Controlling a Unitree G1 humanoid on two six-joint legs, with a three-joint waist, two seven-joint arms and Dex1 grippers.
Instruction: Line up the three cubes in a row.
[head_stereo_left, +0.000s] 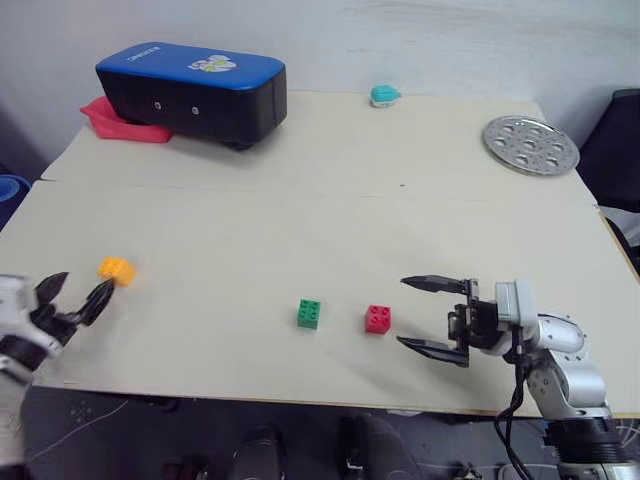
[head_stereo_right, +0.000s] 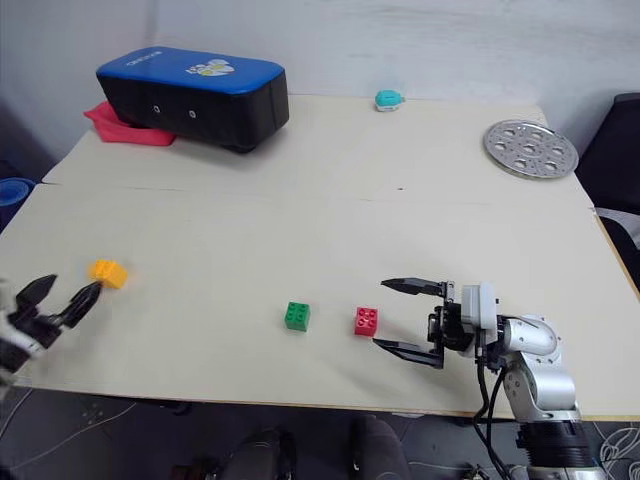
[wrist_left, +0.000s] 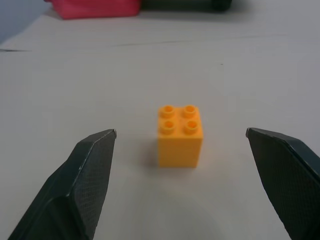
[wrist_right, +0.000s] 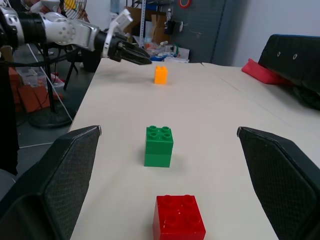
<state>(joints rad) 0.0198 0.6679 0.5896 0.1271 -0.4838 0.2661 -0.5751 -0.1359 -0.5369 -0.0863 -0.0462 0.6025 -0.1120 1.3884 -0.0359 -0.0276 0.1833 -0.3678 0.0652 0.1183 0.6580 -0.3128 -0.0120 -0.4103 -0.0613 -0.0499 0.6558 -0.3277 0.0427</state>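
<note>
Beige table (head_stereo_left: 330, 220) lies bare between my cubes; black box (head_stereo_left: 192, 90), teal object (head_stereo_left: 384, 95) and metal disc (head_stereo_left: 530, 144) sit far back. Orange-yellow brick (head_stereo_left: 116, 270), studs up, waits just beyond my wide-spread left gripper (head_stereo_left: 76, 293). Green brick (head_stereo_left: 309, 313) and red brick (head_stereo_left: 378, 319) sit side by side, well apart from it, the red just off my wide-spread right gripper (head_stereo_left: 428, 317).

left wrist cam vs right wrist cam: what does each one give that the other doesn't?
Left wrist view: the orange-yellow cube up close, studs up, standing free on the table ahead of the gap between the open left gripper's fingers.

Right wrist view: the red cube and green cube ahead of the open right gripper, and the left gripper from outside.

Both: the orange-yellow cube, the table, the red tray.
</note>
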